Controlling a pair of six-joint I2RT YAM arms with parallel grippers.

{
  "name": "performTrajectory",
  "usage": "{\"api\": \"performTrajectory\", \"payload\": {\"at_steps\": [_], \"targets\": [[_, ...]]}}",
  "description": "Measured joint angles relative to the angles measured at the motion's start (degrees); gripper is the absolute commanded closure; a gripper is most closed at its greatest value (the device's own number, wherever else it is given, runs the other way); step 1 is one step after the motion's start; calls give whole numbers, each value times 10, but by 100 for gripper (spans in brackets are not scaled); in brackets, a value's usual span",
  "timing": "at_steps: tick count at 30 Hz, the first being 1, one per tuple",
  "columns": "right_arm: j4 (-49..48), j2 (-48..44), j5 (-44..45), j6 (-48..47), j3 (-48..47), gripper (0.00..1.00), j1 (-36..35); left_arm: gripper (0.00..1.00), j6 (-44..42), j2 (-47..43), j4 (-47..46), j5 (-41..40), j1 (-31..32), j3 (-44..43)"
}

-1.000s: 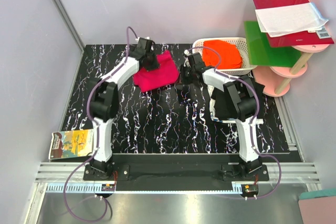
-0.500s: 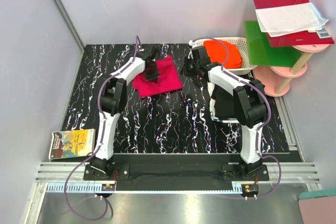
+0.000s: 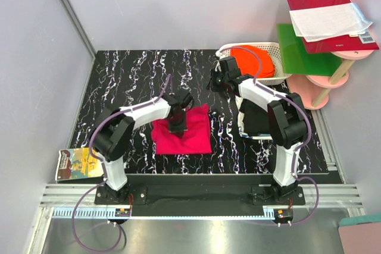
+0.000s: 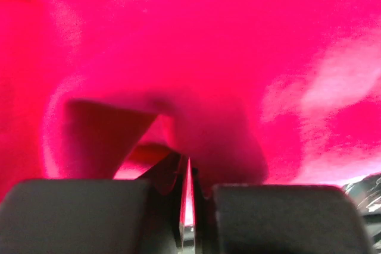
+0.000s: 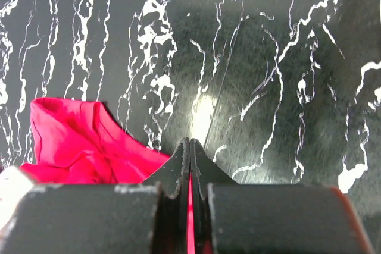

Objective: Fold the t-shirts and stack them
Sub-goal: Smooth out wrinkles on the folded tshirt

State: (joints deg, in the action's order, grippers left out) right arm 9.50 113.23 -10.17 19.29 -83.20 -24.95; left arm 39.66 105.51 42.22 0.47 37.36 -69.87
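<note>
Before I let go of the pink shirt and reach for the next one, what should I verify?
1. Magenta t-shirt lies as a compact folded patch on the table: ok.
2. Left gripper pinches its cloth, jaws almost together: ok.
3. Right gripper shut, over bare table: ok.
4. Orange t-shirt waits in the white basket: ok.
5. Fold edges aligned: cannot tell.

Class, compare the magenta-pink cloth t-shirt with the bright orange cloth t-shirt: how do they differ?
The magenta-pink cloth t-shirt lies on the black marbled table; the bright orange cloth t-shirt sits in the white lattice plastic basket. The pink one is folded flat; the orange one is heaped. The left gripper is on the pink one; no gripper is on the orange one. Both are plain cloth.
</note>
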Motion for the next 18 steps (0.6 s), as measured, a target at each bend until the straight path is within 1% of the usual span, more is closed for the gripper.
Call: {"api": "performTrajectory", "payload": {"at_steps": [1,2,3,4,5,6,7,8,9,10,11,12,15,18], "targets": [[-1,-7,0,0,7,88,0,56,2,-16,3,-4,6,14],[-1,-15,-1,0,14,85,0,31,4,-31,6,-9,11,24],[0,-23,-3,1,20,81,0,21,4,-46,7,-12,13,31],[1,-35,-5,0,31,70,0,14,11,-70,10,-21,17,36],[3,-48,-9,0,40,67,0,7,7,-90,12,-25,18,38],[3,-58,-13,3,47,63,0,6,9,-116,11,-29,20,39],[3,-73,-17,2,55,57,0,6,9,-144,9,-32,21,39],[3,-92,-24,2,66,57,0,8,9,-179,6,-37,21,39],[5,-105,-29,5,72,57,0,18,9,-202,4,-40,21,39],[5,-122,-38,7,79,57,0,26,9,-228,2,-45,21,39],[6,-136,-49,10,85,55,0,31,10,-250,1,-54,21,40],[7,-154,-65,13,91,53,0,29,11,-269,0,-65,21,42],[9,-178,-98,16,98,49,-2,15,9,-296,6,-96,17,53],[9,-191,-118,15,121,47,-7,13,9,-268,23,-118,0,55]]}}
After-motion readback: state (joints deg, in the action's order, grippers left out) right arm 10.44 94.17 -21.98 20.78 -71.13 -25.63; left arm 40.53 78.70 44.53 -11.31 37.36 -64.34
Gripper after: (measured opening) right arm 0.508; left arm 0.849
